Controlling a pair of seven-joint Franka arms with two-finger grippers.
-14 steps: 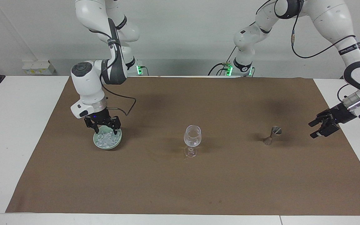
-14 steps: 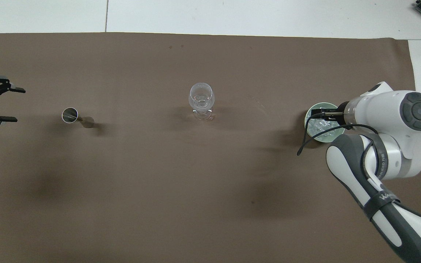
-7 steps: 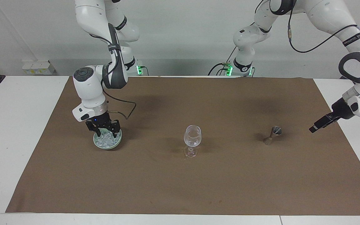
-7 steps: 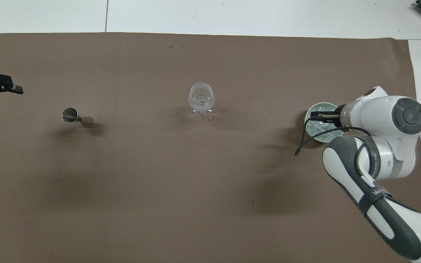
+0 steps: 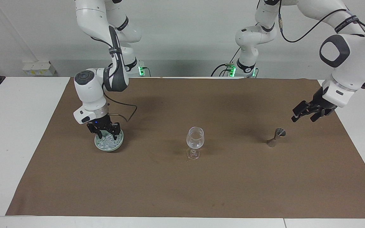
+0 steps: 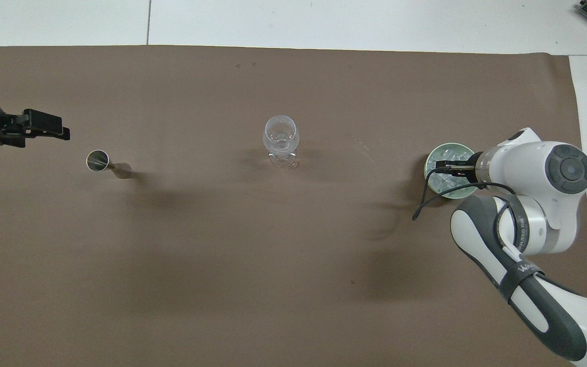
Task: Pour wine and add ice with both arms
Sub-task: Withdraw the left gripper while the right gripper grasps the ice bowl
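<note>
Left claw (image 5: 307, 114), fingers apart, swung in w/ wrist turned to hang near jigger (image 5: 276, 136); right claw (image 5: 105, 131) narrowing, state unclear, dipped into ice (image 5: 106, 142) in green dish (image 5: 98, 146), so scoop prob imminent.

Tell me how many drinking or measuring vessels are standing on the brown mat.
2: the wine glass at the mat's middle, and the small metal jigger toward the left arm's end. The pale green dish of ice isn't counted.

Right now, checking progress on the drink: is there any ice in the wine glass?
No: the wine glass holds no chunks; the ice lies in the green dish.
</note>
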